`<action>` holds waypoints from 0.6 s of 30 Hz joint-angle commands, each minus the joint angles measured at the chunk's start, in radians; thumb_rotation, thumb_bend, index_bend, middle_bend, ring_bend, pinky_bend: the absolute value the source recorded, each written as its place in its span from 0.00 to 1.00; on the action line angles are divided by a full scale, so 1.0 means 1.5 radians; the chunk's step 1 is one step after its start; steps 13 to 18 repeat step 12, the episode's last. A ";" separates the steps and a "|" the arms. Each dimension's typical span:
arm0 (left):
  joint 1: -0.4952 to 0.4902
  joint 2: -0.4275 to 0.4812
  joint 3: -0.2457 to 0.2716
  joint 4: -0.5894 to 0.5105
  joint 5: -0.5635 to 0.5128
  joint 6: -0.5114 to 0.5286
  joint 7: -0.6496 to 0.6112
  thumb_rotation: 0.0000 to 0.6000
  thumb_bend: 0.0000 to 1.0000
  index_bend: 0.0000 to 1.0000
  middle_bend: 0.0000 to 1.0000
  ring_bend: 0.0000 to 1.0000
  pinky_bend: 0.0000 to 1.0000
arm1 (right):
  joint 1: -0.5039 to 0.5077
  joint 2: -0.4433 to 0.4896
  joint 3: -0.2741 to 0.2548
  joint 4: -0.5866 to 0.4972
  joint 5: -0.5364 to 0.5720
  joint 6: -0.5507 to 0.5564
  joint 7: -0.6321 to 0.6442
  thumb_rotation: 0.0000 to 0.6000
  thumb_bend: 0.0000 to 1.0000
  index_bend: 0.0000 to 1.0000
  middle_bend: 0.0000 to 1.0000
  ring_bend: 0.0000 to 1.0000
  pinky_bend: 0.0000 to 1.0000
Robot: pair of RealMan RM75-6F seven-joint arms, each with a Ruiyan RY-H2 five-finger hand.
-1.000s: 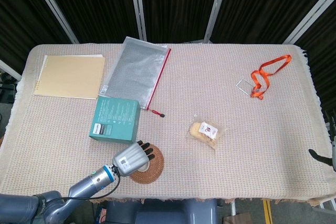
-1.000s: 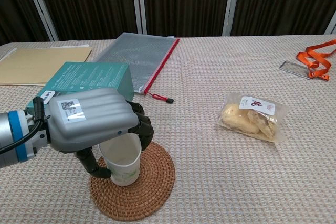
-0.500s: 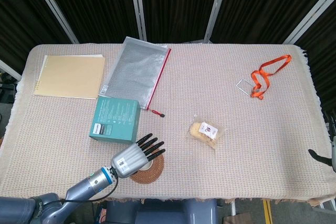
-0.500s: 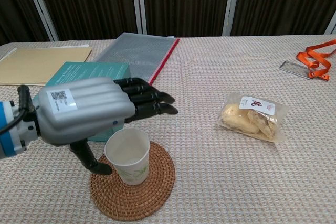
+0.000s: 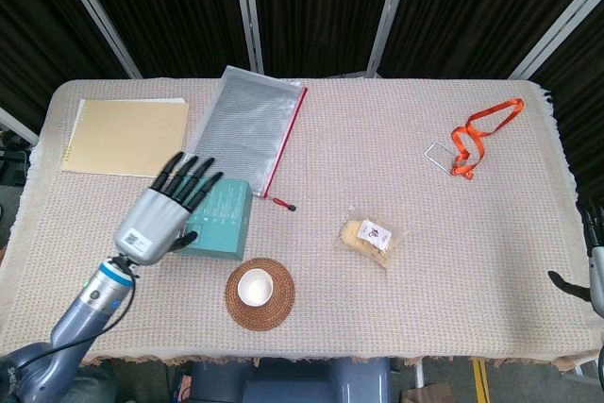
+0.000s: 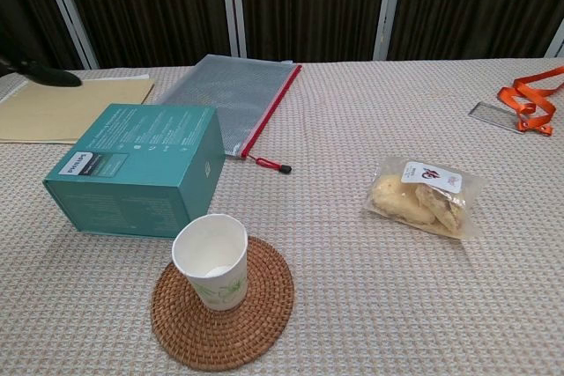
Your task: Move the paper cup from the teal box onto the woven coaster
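woven tablecloth (image 5: 453,261); empty paper cup (image 6: 211,261) on woven coaster (image 6: 261,307), left hand (image 5: 162,212) spread, empty

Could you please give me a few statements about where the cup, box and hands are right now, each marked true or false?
1. The white paper cup stands upright on the round woven coaster. True.
2. The left hand grips the cup. False: it is raised above the teal cardboard box, fingers spread, holding nothing.
3. The cup sits on the teal box. False: it is on the coaster beside the box.
4. The clear packet of snacks lies to the right of the coaster. True.
5. The orange ribbon lies on the box. False: it lies far right.
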 commanded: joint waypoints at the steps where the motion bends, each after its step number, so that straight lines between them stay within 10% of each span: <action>1: 0.063 0.032 0.012 0.045 -0.039 0.044 -0.093 1.00 0.00 0.00 0.00 0.00 0.00 | 0.001 0.001 -0.001 -0.003 -0.003 -0.002 0.002 1.00 0.00 0.00 0.00 0.00 0.00; 18: 0.183 0.040 0.069 0.121 -0.057 0.106 -0.195 1.00 0.00 0.00 0.00 0.00 0.00 | 0.003 0.007 -0.005 -0.012 -0.018 -0.003 0.018 1.00 0.00 0.00 0.00 0.00 0.00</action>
